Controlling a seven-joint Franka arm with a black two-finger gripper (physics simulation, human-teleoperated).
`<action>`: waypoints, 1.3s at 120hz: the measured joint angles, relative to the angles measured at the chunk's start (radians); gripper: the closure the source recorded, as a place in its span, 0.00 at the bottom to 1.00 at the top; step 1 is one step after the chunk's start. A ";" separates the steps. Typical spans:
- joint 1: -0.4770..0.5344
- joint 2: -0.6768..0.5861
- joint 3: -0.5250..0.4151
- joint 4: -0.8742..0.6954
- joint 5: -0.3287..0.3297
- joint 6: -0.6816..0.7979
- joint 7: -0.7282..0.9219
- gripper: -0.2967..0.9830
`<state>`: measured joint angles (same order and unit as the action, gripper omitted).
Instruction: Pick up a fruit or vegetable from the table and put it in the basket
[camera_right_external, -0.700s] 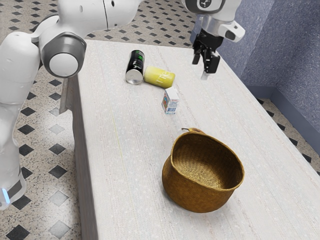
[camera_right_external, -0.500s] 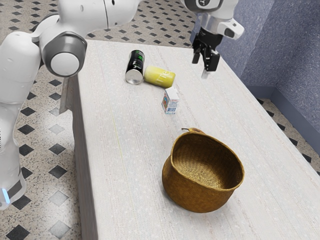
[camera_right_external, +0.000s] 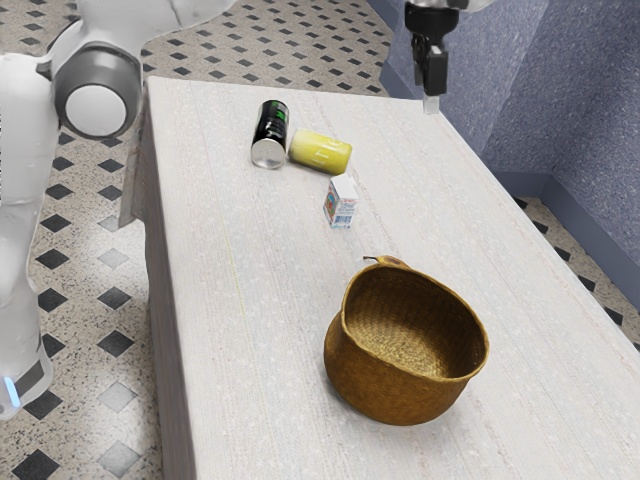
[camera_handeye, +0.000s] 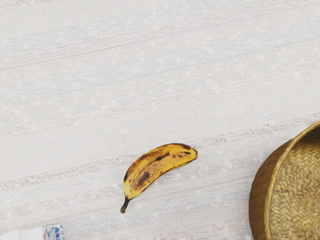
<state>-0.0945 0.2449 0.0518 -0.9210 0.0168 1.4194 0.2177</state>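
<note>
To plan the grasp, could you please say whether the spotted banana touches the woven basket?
Apart: the wrist view shows bare tabletop between the spotted banana and the outer wall of the woven basket.

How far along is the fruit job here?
No step looks finished: the banana lies on the table near the basket, outside it. Nothing is in hand; the raised gripper carries no fruit. Grasping, lifting and placing are left.

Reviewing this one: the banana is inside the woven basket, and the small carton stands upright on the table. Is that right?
Not quite: the wrist view shows the banana lying on the table, outside the woven basket. The small carton does stand upright on the table.
</note>
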 joint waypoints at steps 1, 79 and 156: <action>0.001 0.003 0.000 -0.002 0.006 0.001 0.005 0.23; 0.094 0.320 -0.019 -0.139 -0.018 0.163 0.469 0.23; 0.097 0.472 -0.079 -0.059 -0.031 0.186 0.815 0.23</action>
<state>0.0026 0.7166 -0.0270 -0.9800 -0.0143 1.6055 1.0325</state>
